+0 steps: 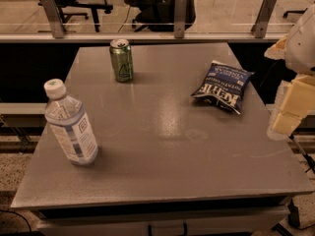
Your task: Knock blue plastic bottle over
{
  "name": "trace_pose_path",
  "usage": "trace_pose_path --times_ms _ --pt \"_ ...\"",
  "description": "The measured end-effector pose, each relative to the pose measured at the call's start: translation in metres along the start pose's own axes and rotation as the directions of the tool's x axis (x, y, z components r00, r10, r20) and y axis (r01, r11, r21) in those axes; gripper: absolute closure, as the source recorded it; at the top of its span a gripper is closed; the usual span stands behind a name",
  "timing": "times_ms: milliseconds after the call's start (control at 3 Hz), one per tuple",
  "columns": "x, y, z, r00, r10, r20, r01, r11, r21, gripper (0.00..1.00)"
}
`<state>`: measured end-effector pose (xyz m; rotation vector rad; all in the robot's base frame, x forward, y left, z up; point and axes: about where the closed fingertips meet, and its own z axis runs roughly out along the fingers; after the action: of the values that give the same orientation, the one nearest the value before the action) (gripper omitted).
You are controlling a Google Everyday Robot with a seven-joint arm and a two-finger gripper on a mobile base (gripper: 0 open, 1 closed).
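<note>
The blue plastic bottle [72, 128] is a clear water bottle with a white cap and a pale blue-and-white label. It stands upright near the front left of the grey table [162, 151]. My gripper [287, 118] is cream-coloured and hangs at the right edge of the view, just beyond the table's right side. It is far from the bottle, with the whole width of the table between them, and it touches nothing.
A green drink can [121, 60] stands upright at the back left of the table. A dark blue crisp bag [221, 86] lies at the back right, near my gripper. Behind the table runs a glass railing with metal posts [179, 14], with office chairs beyond it.
</note>
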<state>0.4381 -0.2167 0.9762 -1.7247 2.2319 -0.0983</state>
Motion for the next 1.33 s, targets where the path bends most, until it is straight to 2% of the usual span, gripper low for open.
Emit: trace_pose_path --times_ms 333,667,1000,1333 --pt "0.0 0.0 0.0 1.0 0.0 0.0 0.0 1.0 0.0 0.0" --pt "-0.02 -0.004 0.002 0.998 -0.008 0.064 0.008 1.0 -0.005 0.0" --pt "-0.06 -0.006 0.01 0.983 -0.041 0.178 0.046 0.9985 -0.028 0.0" --pt "-0.098 -0.002 0.019 0.962 -0.075 0.264 0.093 0.9942 -0.054 0.0"
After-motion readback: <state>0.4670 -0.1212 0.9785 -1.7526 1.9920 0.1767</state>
